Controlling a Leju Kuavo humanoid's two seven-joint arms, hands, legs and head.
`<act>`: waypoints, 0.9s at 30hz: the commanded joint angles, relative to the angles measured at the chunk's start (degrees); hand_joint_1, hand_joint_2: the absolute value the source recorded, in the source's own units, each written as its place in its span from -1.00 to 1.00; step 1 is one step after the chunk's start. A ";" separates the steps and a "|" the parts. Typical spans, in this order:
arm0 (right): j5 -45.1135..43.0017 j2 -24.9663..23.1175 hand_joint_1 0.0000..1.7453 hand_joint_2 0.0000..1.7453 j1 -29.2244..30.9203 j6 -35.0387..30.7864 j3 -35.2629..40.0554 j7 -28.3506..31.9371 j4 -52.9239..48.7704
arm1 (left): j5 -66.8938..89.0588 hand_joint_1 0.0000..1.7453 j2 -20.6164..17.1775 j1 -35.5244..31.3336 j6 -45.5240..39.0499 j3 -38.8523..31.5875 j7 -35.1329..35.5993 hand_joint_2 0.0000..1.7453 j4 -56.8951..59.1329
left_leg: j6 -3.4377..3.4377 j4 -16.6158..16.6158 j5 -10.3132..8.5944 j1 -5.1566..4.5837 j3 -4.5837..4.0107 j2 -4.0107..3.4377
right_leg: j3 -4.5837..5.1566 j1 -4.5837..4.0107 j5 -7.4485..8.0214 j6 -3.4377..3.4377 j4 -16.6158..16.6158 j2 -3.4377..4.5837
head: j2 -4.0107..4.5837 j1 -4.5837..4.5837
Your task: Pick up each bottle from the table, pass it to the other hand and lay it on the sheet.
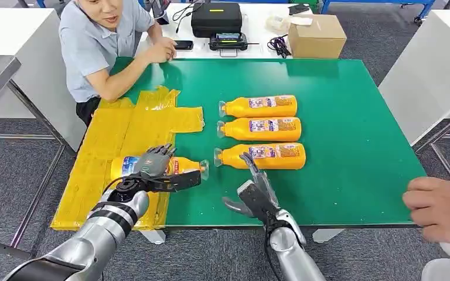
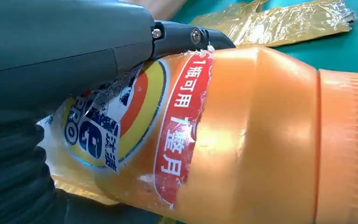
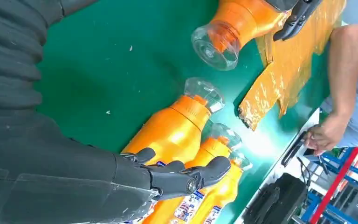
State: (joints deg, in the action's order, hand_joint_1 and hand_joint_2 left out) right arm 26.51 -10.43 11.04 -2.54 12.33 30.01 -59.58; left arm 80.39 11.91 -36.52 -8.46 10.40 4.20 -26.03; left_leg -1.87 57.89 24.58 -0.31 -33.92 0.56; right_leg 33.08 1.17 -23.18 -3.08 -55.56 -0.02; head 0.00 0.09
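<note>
Green table with bottles and a yellow sheet

The green table (image 1: 340,175) carries a crinkled yellow sheet (image 1: 117,129) on its left side and three orange bottles (image 1: 259,129) lying in a row at the middle, caps pointing left.

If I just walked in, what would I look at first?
Probably the left robot hand open over an orange bottle on the crinkly yellow sheet at the green table's left side. Next, the row of three orange bottles lying side by side in the middle of the table, caps pointing toward the sheet. The right robot hand hovers open at the table's near edge, close to the nearest bottle.
</note>
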 commanded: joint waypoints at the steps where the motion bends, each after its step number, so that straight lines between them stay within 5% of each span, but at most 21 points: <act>1: -0.06 0.20 -1.00 1.00 2.33 0.22 -0.96 0.08 3.52 | -0.08 -1.00 -0.20 3.56 0.62 -0.52 -0.11 1.00 5.42 | 0.10 -0.15 0.02 0.03 0.19 -0.25 | -0.12 -0.04 0.05 0.14 0.15 0.21 | 0.00 0.00; 11: -0.06 0.20 -1.00 1.00 2.33 0.22 -0.96 0.08 3.52 | -0.08 -1.00 -0.20 3.56 0.62 -0.52 -0.11 1.00 5.42 | 0.08 -0.12 0.02 0.00 0.18 -0.22 | -0.10 -0.01 0.04 0.11 0.10 0.19 | 0.00 0.00; 17: 0.09 0.30 -1.00 1.00 2.30 -0.18 -0.89 0.63 2.91 | -2.28 -1.00 0.24 3.88 -6.15 -1.50 -1.57 1.00 4.03 | 0.09 -0.11 0.01 0.01 0.15 -0.21 | -0.08 -0.02 0.05 0.12 0.11 0.18 | 0.00 -0.02; 24: 0.25 0.04 -1.00 1.00 2.54 -0.12 -1.21 0.58 2.45 | 2.60 -1.00 -0.89 2.88 -5.72 2.47 2.97 1.00 4.73 | 0.00 -0.05 -0.08 0.00 0.06 0.00 | -0.06 -0.01 0.03 0.09 0.05 0.00 | 0.00 0.02; 27: 0.69 -0.22 -1.00 1.00 1.67 -0.35 -1.13 0.63 1.49 | 0.97 -1.00 0.07 4.74 -13.79 0.71 1.64 1.00 1.42 | 0.08 -0.09 -0.08 0.06 0.04 -0.20 | -0.01 -0.07 0.11 0.17 0.12 0.18 | 0.00 0.00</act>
State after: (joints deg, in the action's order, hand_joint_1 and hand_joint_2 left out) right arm 26.75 -10.51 11.34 -2.78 11.87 30.56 -59.47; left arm 79.96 12.44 -35.33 -15.08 9.99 5.71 -25.90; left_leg -1.94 57.89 24.50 -0.32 -33.91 0.70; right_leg 33.01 1.17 -23.17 -3.08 -55.55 -0.12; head 0.00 0.09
